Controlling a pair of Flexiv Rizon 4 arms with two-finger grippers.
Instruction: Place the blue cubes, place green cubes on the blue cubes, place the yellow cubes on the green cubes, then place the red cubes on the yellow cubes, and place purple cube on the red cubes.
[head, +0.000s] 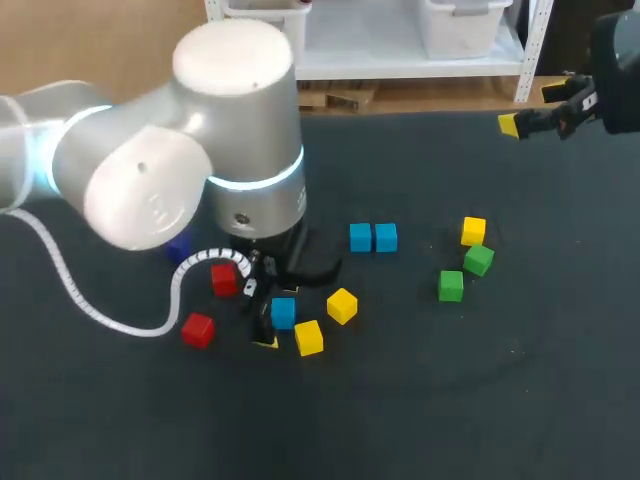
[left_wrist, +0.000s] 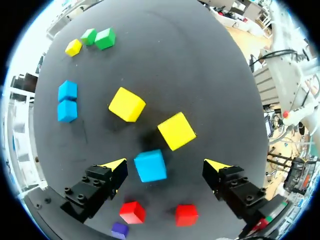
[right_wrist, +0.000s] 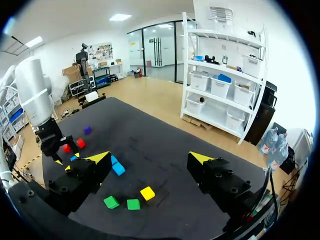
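**Left pincer (left_wrist: 167, 166) low over a blue cube (left_wrist: 150, 166) on the table (left_wrist: 215, 75).**
Its fingers stand wide apart with the cube between them, gripped by neither. A yellow cube (left_wrist: 176, 130) and a second yellow cube (left_wrist: 127, 104) lie just ahead. A red cube (left_wrist: 132, 212) and the purple cube (left_wrist: 119, 230) lie on the wrist side. The right pincer (right_wrist: 150, 159), wide open and empty, hangs over the table's far right corner.

We see a dark table (head: 560, 400), evenly lit. Beyond it, white shelving (right_wrist: 227, 64) holds storage bins (right_wrist: 220, 86) above a wooden floor (right_wrist: 150, 97); ceiling panels (right_wrist: 120, 17) glow, with glass doors (right_wrist: 157, 50) behind.
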